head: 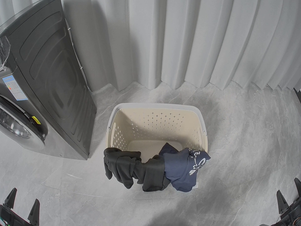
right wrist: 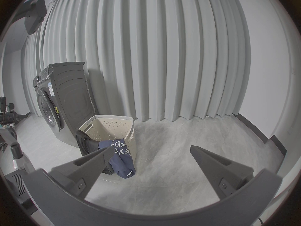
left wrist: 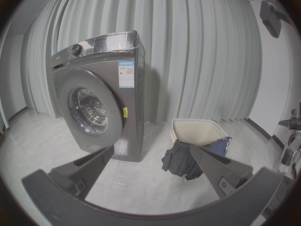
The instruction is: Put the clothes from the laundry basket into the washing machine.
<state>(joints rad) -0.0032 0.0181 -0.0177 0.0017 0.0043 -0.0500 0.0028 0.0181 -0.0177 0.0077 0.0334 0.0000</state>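
Clothes [head: 150, 170] drape basket [head: 156, 105] rim; washing machine [head: 47, 79] front cut off.

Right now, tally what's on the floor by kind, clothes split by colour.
washing machine: 1
laundry basket: 1
dark grey garment: 1
navy garment: 1
Total: 4, both garments draped over the basket's near rim.

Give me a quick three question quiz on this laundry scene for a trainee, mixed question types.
1. True or false: the washing machine door is shut.
2. Where are the dark grey garment and navy garment? A in the drum; B draped over the laundry basket rim; C spread flat on the floor.
3. Fill in: the left gripper and right gripper are both ___.
Key: 1 true; 2 B; 3 open.
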